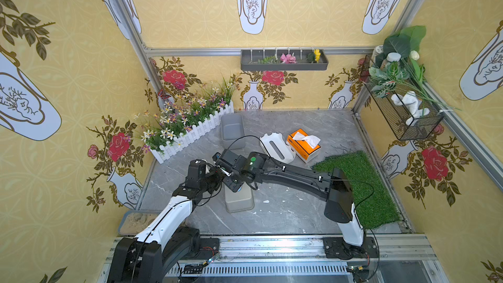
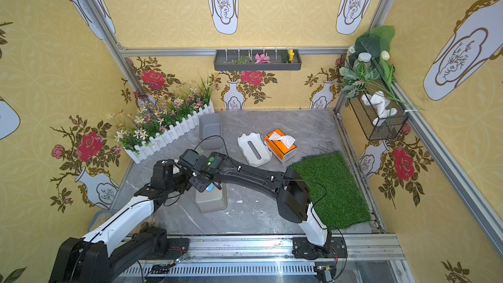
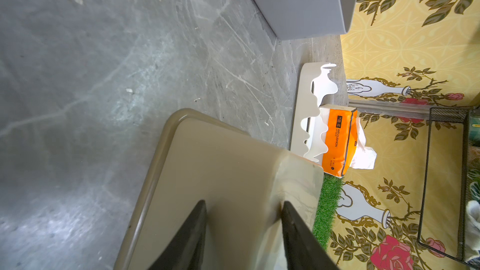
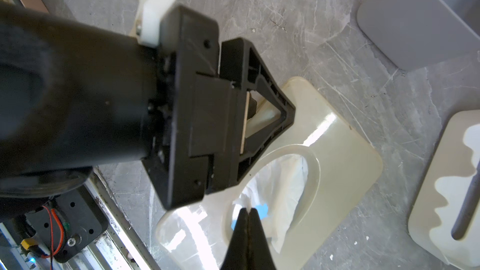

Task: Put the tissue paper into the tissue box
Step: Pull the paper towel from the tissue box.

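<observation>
We find the beige rectangular plastic tissue box [image 1: 239,200] lying near the middle of the grey marble-patterned desk [image 1: 288,213]. The left claw [image 3: 244,203] clamps 1 end of it. The white crinkled tissue paper [image 4: 280,190] sits inside the box and shows through its oval opening. The right claw [image 4: 248,211] is pressed together, with its tips over that tissue. We cannot tell whether it pinches any. Farther back, an orange tissue pack [image 1: 303,145] lies just beside a white wavy-edged slotted cover [image 1: 276,149].

Robot lab cell, wallpapered walls [image 1: 190,14], aluminium frame [image 1: 190,51]
</observation>
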`<state>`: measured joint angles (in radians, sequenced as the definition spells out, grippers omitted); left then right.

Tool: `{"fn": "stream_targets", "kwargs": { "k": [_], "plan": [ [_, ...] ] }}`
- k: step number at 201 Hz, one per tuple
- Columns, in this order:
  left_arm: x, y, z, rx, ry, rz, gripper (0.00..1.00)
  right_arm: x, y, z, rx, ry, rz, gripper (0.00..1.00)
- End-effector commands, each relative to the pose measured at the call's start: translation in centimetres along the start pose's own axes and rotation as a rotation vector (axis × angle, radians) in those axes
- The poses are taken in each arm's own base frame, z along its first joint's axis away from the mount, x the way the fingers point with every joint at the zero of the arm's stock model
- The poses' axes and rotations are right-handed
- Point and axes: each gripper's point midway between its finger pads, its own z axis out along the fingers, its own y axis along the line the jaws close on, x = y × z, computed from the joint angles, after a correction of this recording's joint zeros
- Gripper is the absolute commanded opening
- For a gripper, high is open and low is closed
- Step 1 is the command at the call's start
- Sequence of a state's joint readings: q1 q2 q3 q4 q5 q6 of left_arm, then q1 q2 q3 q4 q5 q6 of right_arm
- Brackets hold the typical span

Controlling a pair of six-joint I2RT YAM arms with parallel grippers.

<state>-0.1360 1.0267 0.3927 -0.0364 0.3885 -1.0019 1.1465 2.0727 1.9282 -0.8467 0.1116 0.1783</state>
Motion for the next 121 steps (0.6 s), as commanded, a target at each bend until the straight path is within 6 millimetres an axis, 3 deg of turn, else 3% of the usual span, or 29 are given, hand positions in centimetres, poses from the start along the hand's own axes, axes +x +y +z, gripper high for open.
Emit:
{"fn": "stream_targets", "kwargs": {
  "k": [1, 13, 43, 86, 121],
  "plan": [
    [1.4, 3.2, 0.0, -0.126, 0.045, -0.042, 0.48, 0.6, -0.7, 0.2, 0.036, 0.026, 0.007, 0.17],
    [1.3, 3.1, 0.0, -0.125, 0.044, -0.041, 0.48, 0.7, -0.8, 0.1, 0.040, 0.025, 0.007, 0.34],
    [1.3, 2.9, 0.0, -0.121, 0.045, -0.039, 0.48, 0.8, -2.0, -0.7, 0.075, 0.003, 0.015, 0.44],
    [1.1, 2.6, -0.1, -0.116, 0.042, -0.036, 0.48, 1.3, -4.6, -0.1, 0.057, 0.010, 0.109, 0.50],
    [1.0, 2.5, -0.1, -0.116, 0.037, -0.034, 0.48, 1.5, -4.0, 1.6, 0.014, 0.051, 0.119, 0.51]
  ]
}}
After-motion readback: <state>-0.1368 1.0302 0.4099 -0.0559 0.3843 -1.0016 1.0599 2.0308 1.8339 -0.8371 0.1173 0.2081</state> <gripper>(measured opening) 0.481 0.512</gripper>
